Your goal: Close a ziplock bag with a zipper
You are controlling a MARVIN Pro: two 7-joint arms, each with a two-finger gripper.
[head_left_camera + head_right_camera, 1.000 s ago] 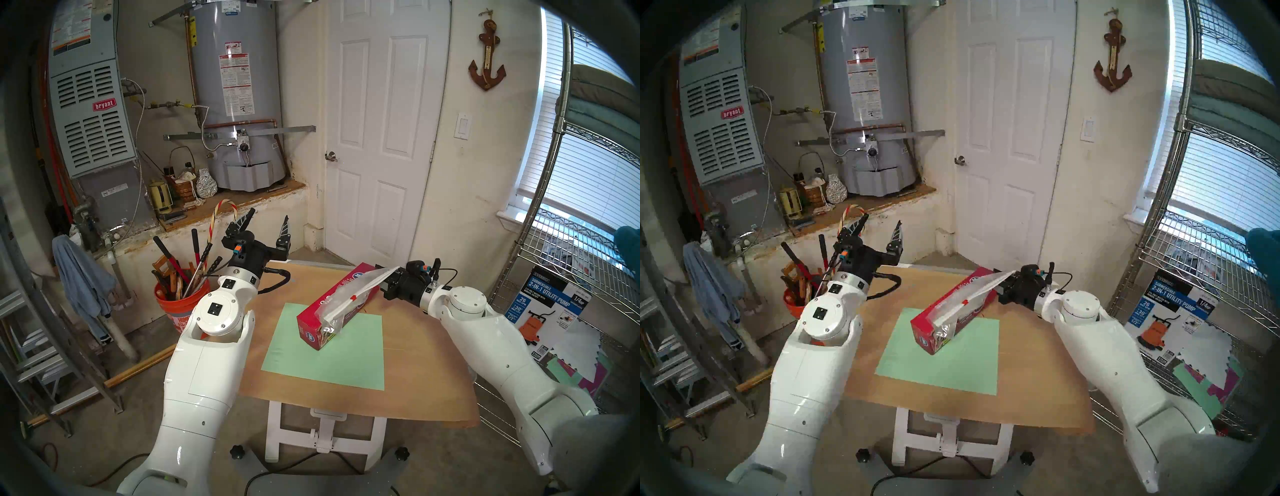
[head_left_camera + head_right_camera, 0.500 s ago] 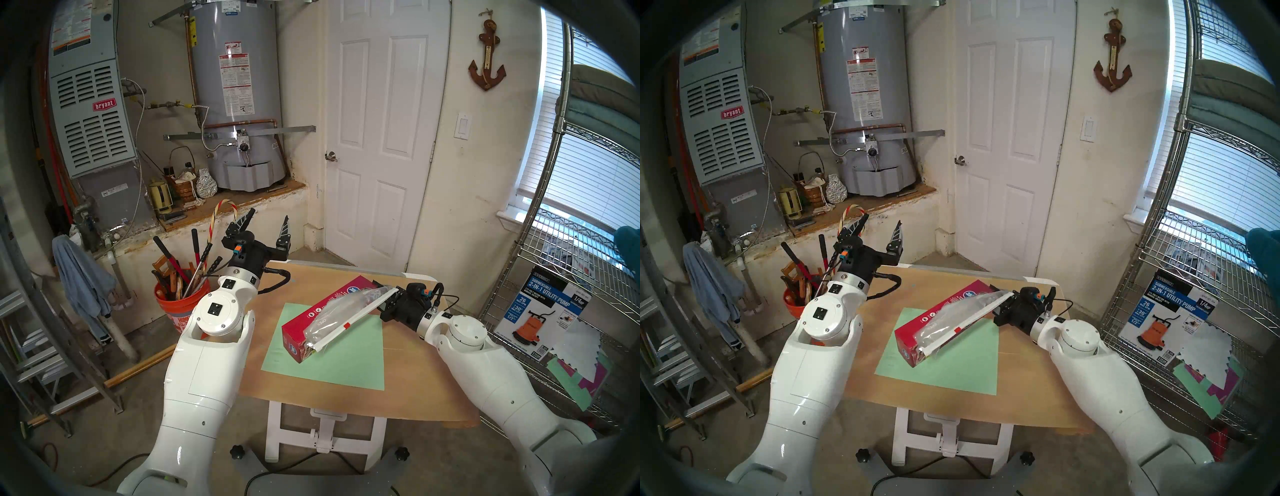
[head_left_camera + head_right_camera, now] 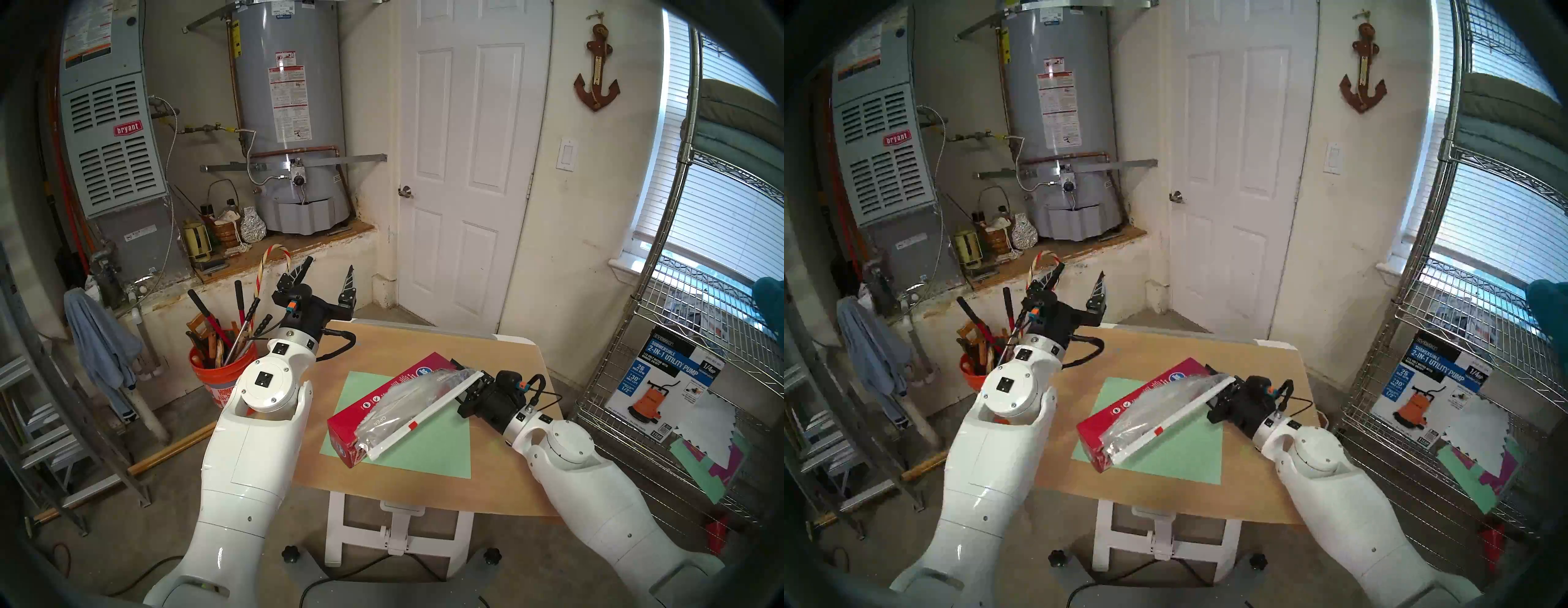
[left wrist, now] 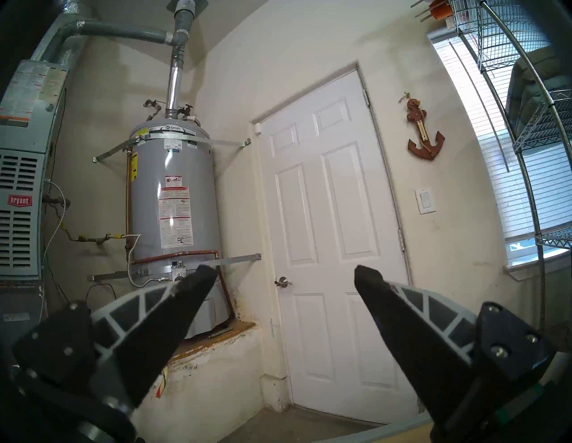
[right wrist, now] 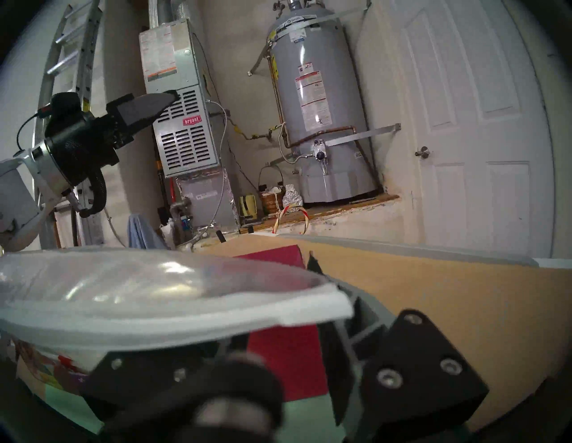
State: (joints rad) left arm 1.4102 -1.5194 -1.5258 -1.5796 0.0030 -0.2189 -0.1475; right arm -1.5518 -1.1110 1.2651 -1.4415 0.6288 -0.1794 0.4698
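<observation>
A utility room with a grey "Bryant" furnace [image 3: 112,144] and one "AO Smith" water heater [image 4: 173,198] surrounds a tan wooden tabletop [image 3: 500,479] carrying one green paper sheet [image 3: 428,450]. One long red cardboard box [image 3: 373,403] lies diagonally across the sheet's far left corner, and on it rests the clear, crinkly ziplock bag [image 3: 403,403] printed "OPEN", its white zipper [image 3: 428,414] bearing one red slider. The right gripper [image 3: 475,384] grips the box's far end, while the left gripper [image 3: 329,276] hangs spread and empty beyond the tabletop's far left corner.

Both arms wear glossy white shells with small screws and round joint caps bearing black square marks. Each black gripper body carries an orange-and-blue connector and a looping black cable; the fingers [image 4: 161,321] are black with grey ribbed backs.
</observation>
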